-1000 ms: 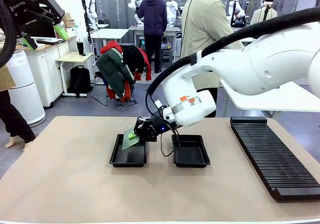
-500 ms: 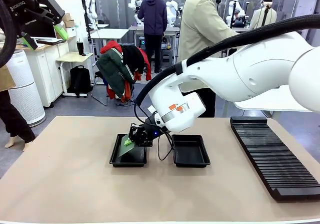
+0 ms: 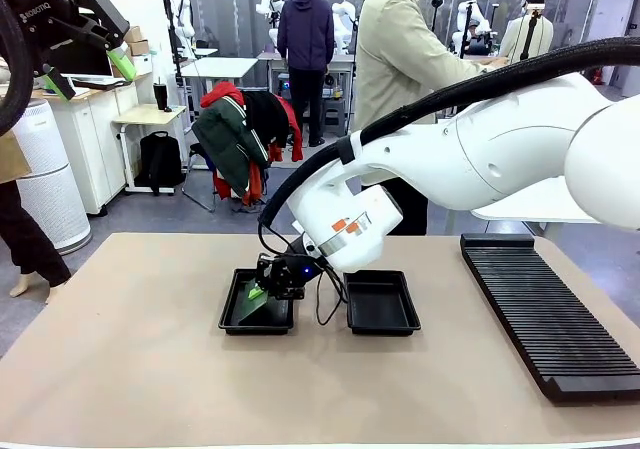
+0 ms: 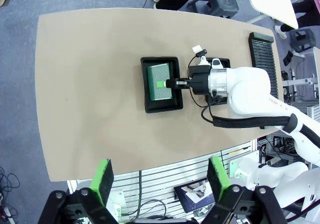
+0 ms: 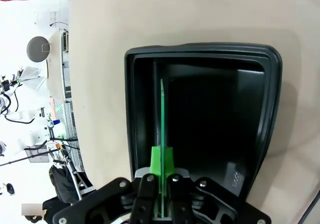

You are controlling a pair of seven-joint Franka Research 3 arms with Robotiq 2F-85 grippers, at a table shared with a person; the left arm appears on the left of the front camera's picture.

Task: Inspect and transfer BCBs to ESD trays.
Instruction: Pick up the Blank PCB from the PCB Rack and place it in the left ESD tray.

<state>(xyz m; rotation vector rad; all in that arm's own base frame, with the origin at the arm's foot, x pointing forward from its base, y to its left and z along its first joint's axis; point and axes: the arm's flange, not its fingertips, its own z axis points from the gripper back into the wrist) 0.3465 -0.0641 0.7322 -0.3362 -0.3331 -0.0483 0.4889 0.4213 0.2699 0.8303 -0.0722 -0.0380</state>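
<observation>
In the front view, mid-frame, my right claw (image 3: 268,287) is pinched shut on the upper edge of the BCB (image 3: 248,306). The board slants down into the ESD tray (image 3: 228,321), just left of the second ESD tray (image 3: 383,327). My left claw (image 3: 88,69) hangs at the upper left, jaws wide. In the left wrist view, my left claw (image 4: 160,176) gapes along the bottom edge. Above centre, the BCB (image 4: 159,81) lies over the tray (image 4: 162,107). In the right wrist view, the BCB (image 5: 162,109) runs edge-on from my right claw (image 5: 161,176) at the bottom up into the tray (image 5: 134,109).
</observation>
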